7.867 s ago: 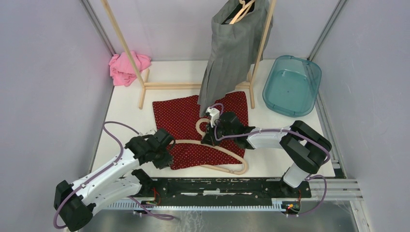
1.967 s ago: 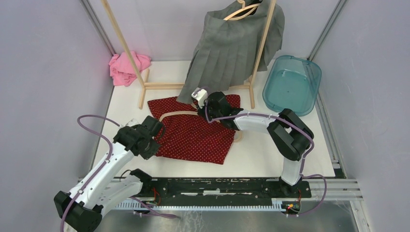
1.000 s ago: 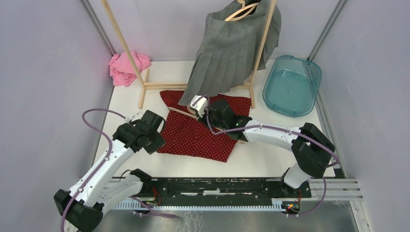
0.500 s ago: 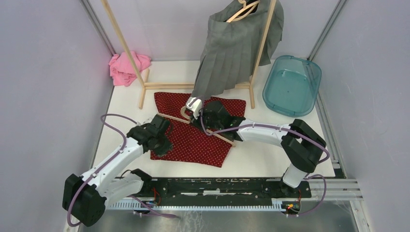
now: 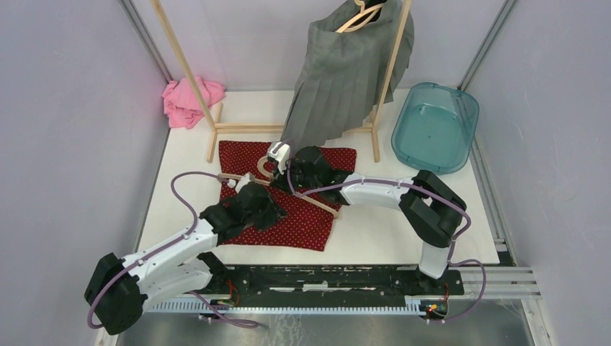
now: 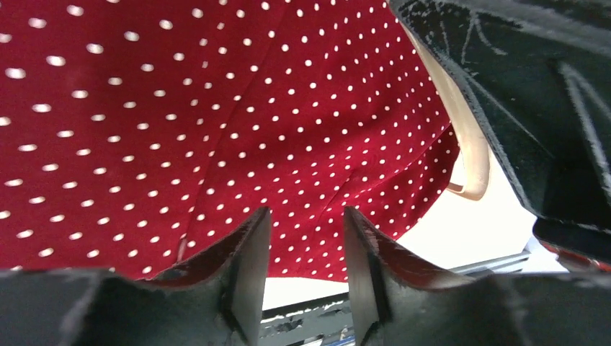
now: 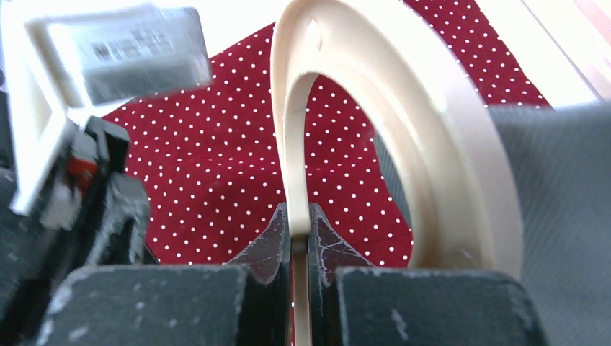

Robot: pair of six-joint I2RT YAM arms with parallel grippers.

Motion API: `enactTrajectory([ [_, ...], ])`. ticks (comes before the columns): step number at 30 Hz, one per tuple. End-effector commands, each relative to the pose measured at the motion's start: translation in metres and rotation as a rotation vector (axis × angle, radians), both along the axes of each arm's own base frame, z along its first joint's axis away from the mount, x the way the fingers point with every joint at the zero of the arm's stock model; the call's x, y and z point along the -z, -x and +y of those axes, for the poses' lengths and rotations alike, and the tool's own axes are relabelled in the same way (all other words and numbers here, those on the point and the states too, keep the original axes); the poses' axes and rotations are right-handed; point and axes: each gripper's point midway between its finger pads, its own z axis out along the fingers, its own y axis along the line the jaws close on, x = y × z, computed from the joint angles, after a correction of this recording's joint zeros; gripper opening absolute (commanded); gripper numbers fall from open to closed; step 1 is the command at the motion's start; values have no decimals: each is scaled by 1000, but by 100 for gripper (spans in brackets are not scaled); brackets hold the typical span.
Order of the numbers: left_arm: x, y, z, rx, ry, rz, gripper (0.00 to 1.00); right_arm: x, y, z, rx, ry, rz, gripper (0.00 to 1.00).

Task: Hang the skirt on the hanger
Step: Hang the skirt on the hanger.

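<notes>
The red polka-dot skirt [image 5: 306, 225] lies flat on the white table. A cream hanger [image 5: 317, 203] is held up off the table, its lower bar under the skirt's fabric, with its hook [image 5: 261, 167] toward the rack. My right gripper [image 5: 288, 175] is shut on the hanger just below the hook; the wrist view shows the pads [image 7: 268, 249] pinching the thin cream stem [image 7: 297, 166]. My left gripper [image 5: 265, 210] hovers low over the middle of the skirt, open and empty. In its wrist view [image 6: 302, 241] the dotted fabric [image 6: 180, 108] fills the frame, with a hanger end [image 6: 465, 144] at the right.
A wooden clothes rack [image 5: 189, 68] stands at the back, with a grey pleated skirt [image 5: 346, 68] hanging on it just behind my right gripper. A pink cloth [image 5: 189, 101] lies at the back left. A teal tub [image 5: 436, 126] sits at the back right.
My left gripper has moved right, from the skirt's left edge to over its middle. My right gripper has shifted the hanger slightly left and back. The skirt has shifted a little.
</notes>
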Motion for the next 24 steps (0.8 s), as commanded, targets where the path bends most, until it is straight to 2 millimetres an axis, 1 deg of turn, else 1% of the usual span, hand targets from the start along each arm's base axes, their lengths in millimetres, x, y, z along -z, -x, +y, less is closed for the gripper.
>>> enactTrajectory([
  [1, -4, -12, -26, 3, 103, -58, 42, -2, 8, 18, -69, -32, 39, 1],
  [5, 16, -4, -31, 16, 87, -21, 28, 4, 10, 21, -101, -29, 65, 1],
  [8, 32, -2, -26, 9, 43, 4, 26, 6, 8, 19, -110, -27, 76, 1],
  [11, 43, -3, -21, -4, 0, 16, 26, 7, 5, 16, -109, -21, 77, 1],
  [15, 51, 4, -23, 12, -8, 45, 23, 9, -1, 13, -99, -11, 73, 1],
  [20, 53, 12, -20, 20, -11, 53, 23, 12, -8, 10, -100, 6, 68, 1],
  [24, 61, 26, -16, 28, -7, 92, 23, 17, -14, 3, -118, 22, 52, 1],
])
